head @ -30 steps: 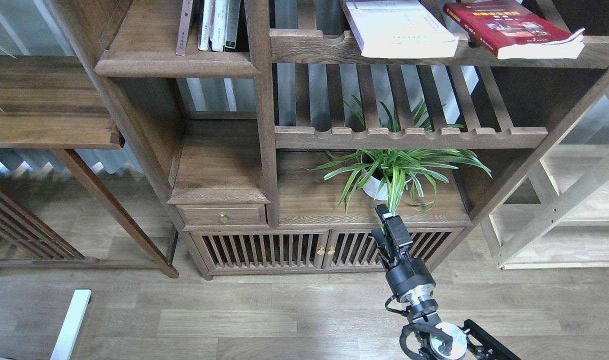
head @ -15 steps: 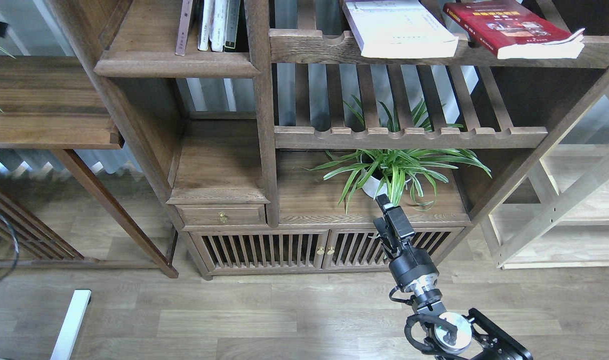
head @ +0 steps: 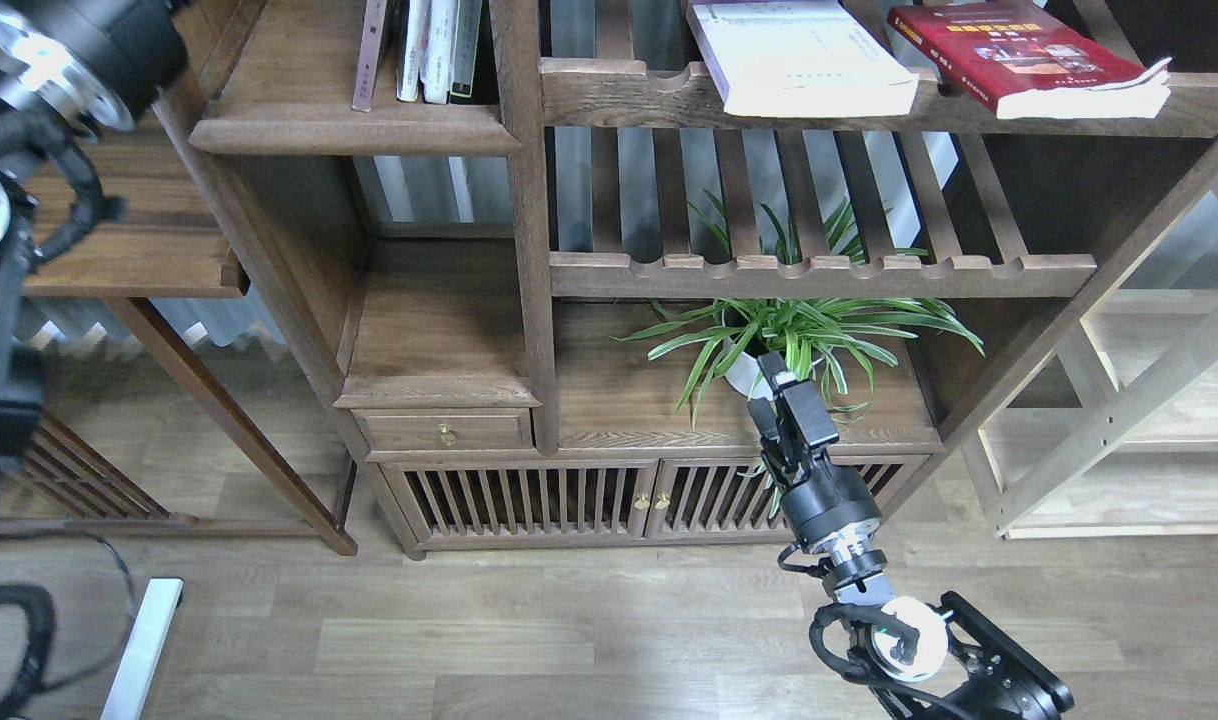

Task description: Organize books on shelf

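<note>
Tall dark wood bookcase seen from above. On the top slatted rack [head: 629, 95], right side, a thick white book [head: 799, 55] & a red book [head: 1019, 55] lie flat, side by side. Solid shelf [head: 349, 130] at upper left holds a few upright books [head: 424, 50]. Right end effector [head: 781, 395] points up in front of a potted spider plant [head: 779, 335]; can't tell its finger gap. Left arm enters top left, its end effector out of frame.

White book [head: 804, 55] and red book [head: 1029, 55] lie flat on slatted rack [head: 619, 95].
</note>
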Controlling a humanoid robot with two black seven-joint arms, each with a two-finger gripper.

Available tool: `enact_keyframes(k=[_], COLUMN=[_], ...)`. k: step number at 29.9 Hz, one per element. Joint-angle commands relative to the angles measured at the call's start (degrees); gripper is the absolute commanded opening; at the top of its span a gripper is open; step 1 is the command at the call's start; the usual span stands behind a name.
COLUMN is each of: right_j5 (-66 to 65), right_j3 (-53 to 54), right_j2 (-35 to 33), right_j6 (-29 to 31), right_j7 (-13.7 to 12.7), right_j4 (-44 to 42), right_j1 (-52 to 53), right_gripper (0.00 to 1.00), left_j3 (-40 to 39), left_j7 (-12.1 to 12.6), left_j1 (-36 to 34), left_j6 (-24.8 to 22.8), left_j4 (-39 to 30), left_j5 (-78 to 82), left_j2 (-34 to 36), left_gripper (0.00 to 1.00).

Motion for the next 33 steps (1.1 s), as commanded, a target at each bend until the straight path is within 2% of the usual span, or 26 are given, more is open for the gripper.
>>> enact_keyframes(k=[1, 6, 10, 17, 21, 26, 32, 33], right_j5=[0.04, 0.04, 0.04, 0.13, 0.05, 0.04, -0.22, -0.22], right_j3=[0.92, 2.06, 3.82, 4.87, 5.4, 5.41, 6.1, 6.72], right_j2=[-0.19, -0.81, -0.81, -0.72, 1.12, 2.97, 2.27, 2.0], right_j6=[0.0, 0.0, 0.0, 0.0, 0.0, 0.0, 0.0, 0.0], right_j7=[-0.07, 0.01, 0.1, 0.19, 0.72, 0.89, 4.75, 4.58], right_j4=[0.54, 0.63, 0.89, 1.51, 1.51, 1.51, 0.89, 0.89], right_j1=[0.01, 0.01, 0.01, -0.6, -1.39, -1.66, -0.87, -0.43], right_gripper=[0.99, 0.99, 0.99, 0.99, 1.0, 1.0, 1.0, 1.0], left_j3=[-0.62, -0.62, -0.62, -0.1, 0.34, -0.1, 0.17, 0.17], left_j7=[0.0, 0.0, 0.0, 0.0, 0.0, 0.0, 0.0, 0.0], left_j1=[5.81, 12.23, 16.18, 22.6, 27.96, 28.67, 28.76, 28.76], left_j6=[-3.97, -9.07, -10.84, -14.87, -20.32, -21.21, -21.38, -21.47], left_j4=[-0.14, 0.21, 0.83, 1.97, 2.06, 1.97, 1.97, 1.97], left_j5=[-0.13, -0.13, -0.48, -0.49, -1.27, -4.7, -4.88, -4.88], left_j2=[-4.27, -9.19, -11.84, -11.84, -11.84, -11.84, -11.84, -11.84], left_gripper=[0.99, 0.99, 0.99, 0.99, 0.99, 0.99, 0.99, 0.99])
